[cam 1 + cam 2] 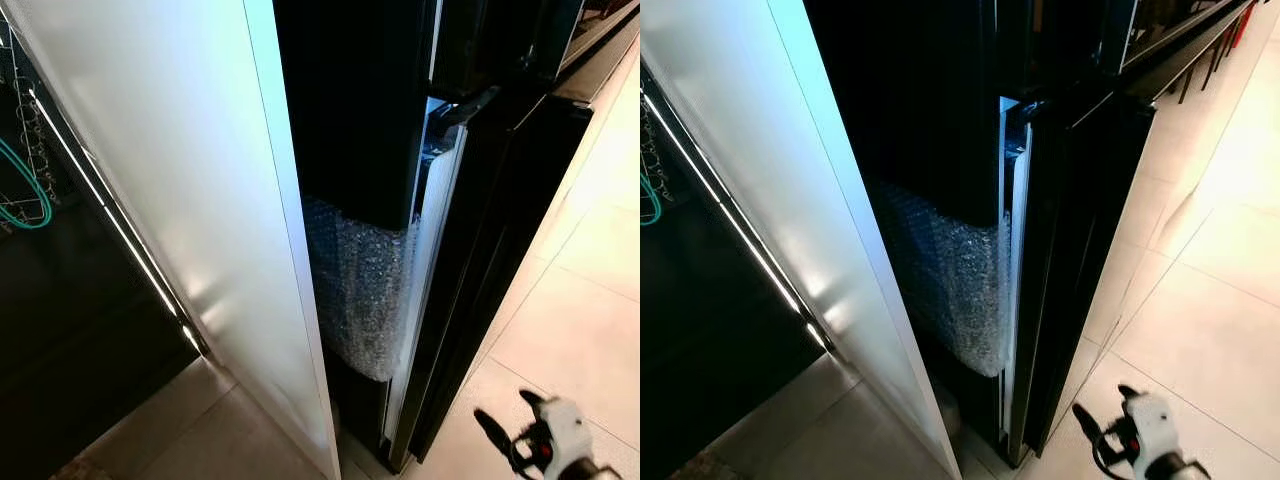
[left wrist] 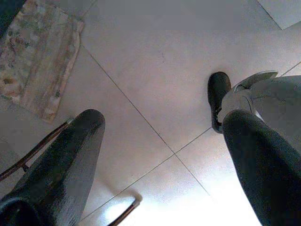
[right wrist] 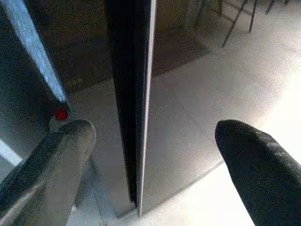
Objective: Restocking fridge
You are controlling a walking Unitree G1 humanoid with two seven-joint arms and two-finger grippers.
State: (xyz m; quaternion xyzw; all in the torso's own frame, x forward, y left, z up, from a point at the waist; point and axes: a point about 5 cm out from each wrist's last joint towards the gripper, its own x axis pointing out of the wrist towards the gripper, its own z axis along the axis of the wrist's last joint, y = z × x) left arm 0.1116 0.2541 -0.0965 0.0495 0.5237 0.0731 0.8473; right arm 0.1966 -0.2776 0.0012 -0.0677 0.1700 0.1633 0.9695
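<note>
Low beside the ajar black fridge door [image 1: 470,290], the right claw [image 3: 150,150] hangs released, grasping nothing.

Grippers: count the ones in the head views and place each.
1. The right gripper hangs low on the robot's right, above the floor tiles, beside the black fridge door, fingers open.

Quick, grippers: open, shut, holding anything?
Left gripper: open, empty, over pale floor tiles.
Right gripper: open, empty, near the black fridge door's edge.
</note>
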